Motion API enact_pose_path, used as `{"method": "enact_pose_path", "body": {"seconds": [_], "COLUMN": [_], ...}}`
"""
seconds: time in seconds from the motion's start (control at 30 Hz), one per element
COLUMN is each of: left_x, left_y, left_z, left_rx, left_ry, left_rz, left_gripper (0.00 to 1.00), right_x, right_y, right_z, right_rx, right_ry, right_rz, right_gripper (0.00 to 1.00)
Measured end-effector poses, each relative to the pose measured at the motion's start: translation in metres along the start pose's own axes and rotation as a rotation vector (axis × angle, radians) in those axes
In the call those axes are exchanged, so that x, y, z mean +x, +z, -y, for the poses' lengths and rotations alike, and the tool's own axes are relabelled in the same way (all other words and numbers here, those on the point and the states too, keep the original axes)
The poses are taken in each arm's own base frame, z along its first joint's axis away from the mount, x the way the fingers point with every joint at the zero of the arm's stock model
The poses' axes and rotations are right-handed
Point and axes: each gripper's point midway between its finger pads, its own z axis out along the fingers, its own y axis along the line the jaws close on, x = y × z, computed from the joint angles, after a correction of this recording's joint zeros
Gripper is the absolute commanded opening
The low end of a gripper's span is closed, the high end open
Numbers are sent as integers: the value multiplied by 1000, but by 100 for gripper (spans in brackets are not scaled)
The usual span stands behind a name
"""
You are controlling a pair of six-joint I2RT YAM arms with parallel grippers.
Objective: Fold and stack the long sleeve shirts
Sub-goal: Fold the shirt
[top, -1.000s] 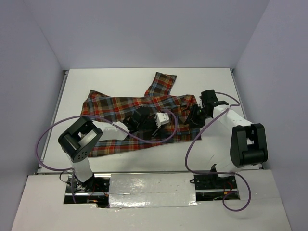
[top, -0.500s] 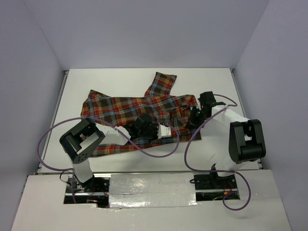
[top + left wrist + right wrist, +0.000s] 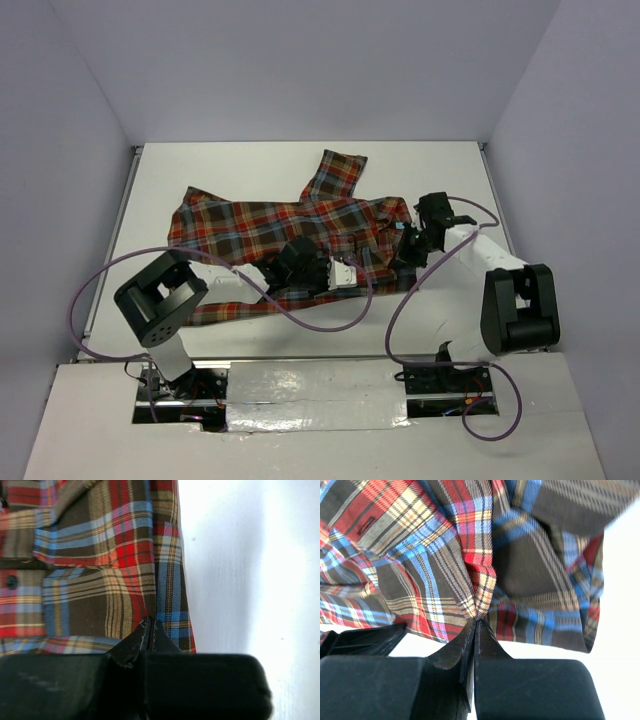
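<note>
- The plaid shirt (image 3: 250, 225) lies spread and rumpled across the middle of the white table (image 3: 440, 165), with one sleeve (image 3: 338, 172) pointing toward the far edge.
- The left arm reaches low from its base toward the right, crossing the shirt's near hem. Its pincer (image 3: 342, 275) sits over the near right part of the cloth.
- In the left wrist view, the left pincer (image 3: 151, 624) is closed. Its tips meet on the shirt (image 3: 100, 570) just inside the fabric's edge, with bare table (image 3: 240, 555) alongside.
- The right arm bends up from its base and folds back toward the left. Its pincer (image 3: 405, 250) points down at the shirt's right edge.
- In the right wrist view, the right pincer (image 3: 477, 621) is closed on a raised ridge of the shirt (image 3: 445, 555), and the cloth bunches upward from the tips.
</note>
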Motion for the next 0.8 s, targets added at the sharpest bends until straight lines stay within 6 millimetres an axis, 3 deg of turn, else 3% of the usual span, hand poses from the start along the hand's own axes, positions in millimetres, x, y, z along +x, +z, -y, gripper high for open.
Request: {"method": "enact_pose_path", "body": {"seconds": [0.2, 0.37, 0.43, 0.5, 0.53, 0.63, 0.8], "left_x": [-19, -18, -15, -12, -10, -6, -4], "left_y": [-10, -10, -10, -10, -9, -9, -9], "left_z": [5, 19, 24, 27, 28, 29, 26], "left_rx": [3, 37, 48, 54, 58, 57, 41], "left_ry": [31, 57, 62, 77, 80, 95, 90], "left_rz": [43, 44, 38, 31, 26, 14, 0], "left_gripper": [0, 0, 11, 30, 43, 61, 74], "right_x": [13, 25, 33, 39, 40, 41, 38], "right_y": [-15, -15, -11, -9, -8, -4, -5], "right_z": [-1, 1, 6, 9, 10, 11, 12], "right_rx": [-9, -13, -7, -1, 3, 7, 17], "right_ry": [-10, -10, -1, 6, 10, 10, 1], "right_rz": [10, -4, -25, -43, -49, -58, -54], "right_gripper": [0, 2, 9, 18, 31, 38, 39]}}
